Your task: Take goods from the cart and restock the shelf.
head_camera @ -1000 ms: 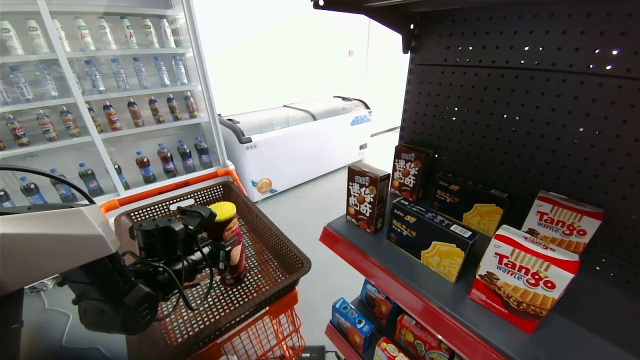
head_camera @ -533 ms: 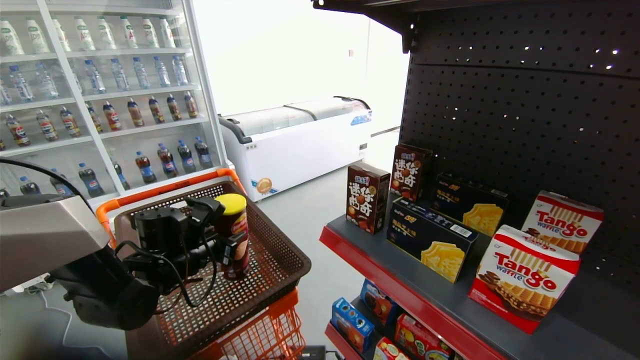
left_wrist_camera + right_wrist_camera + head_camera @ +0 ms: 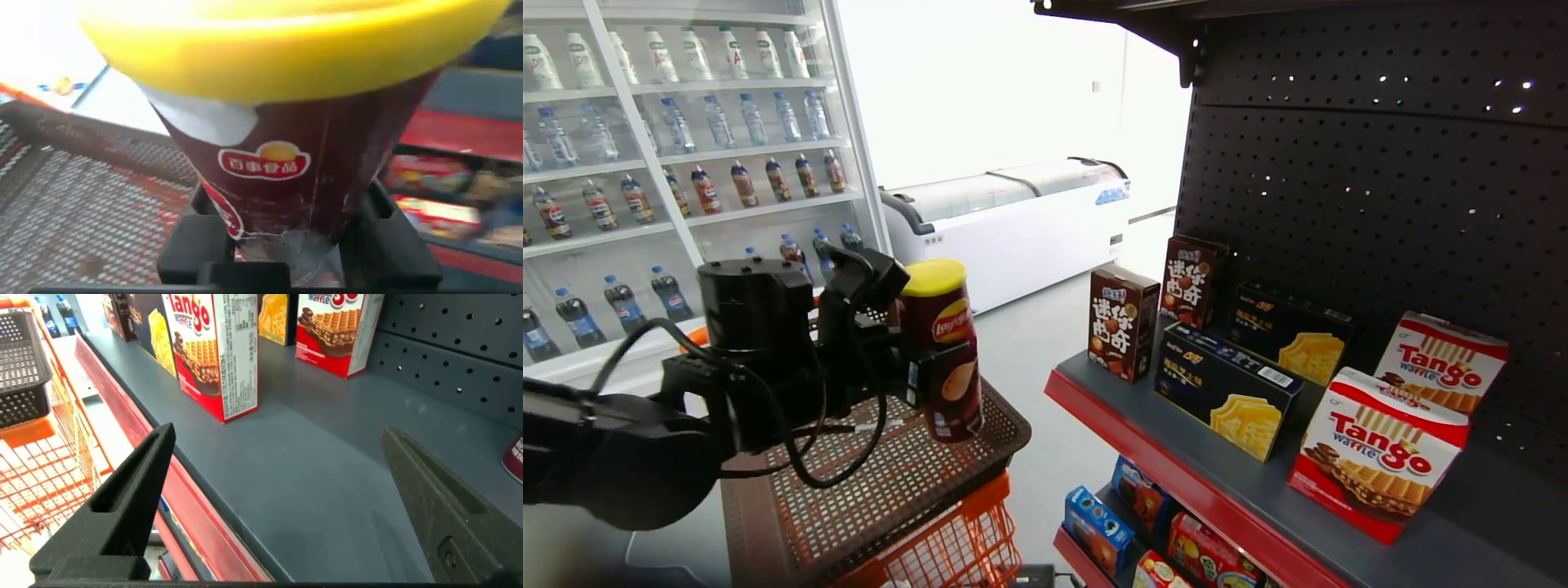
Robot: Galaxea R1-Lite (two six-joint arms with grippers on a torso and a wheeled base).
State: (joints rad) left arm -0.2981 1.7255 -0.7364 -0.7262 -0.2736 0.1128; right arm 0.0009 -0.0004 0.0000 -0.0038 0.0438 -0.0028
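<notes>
My left gripper [image 3: 913,359] is shut on a dark red chip can with a yellow lid [image 3: 943,347], holding it upright above the brown cart basket [image 3: 980,445]. In the left wrist view the chip can [image 3: 294,155] sits between the black fingers [image 3: 196,249]. The grey shelf with a red front edge [image 3: 1176,457] lies to the right of the can, carrying snack boxes. My right gripper [image 3: 282,514] stands open over a bare stretch of the shelf [image 3: 327,490], with nothing between its fingers.
On the shelf stand two brown biscuit boxes [image 3: 1123,322], two dark wafer boxes [image 3: 1229,392] and two red-and-white wafer boxes [image 3: 1380,453]. A lower shelf holds more packs [image 3: 1098,527]. A drinks fridge [image 3: 686,155] and a white chest freezer [image 3: 1013,229] stand behind.
My left gripper has lifted the chip can up out of the basket and carried it to the right, toward the shelf. The shelf goods have not moved.
</notes>
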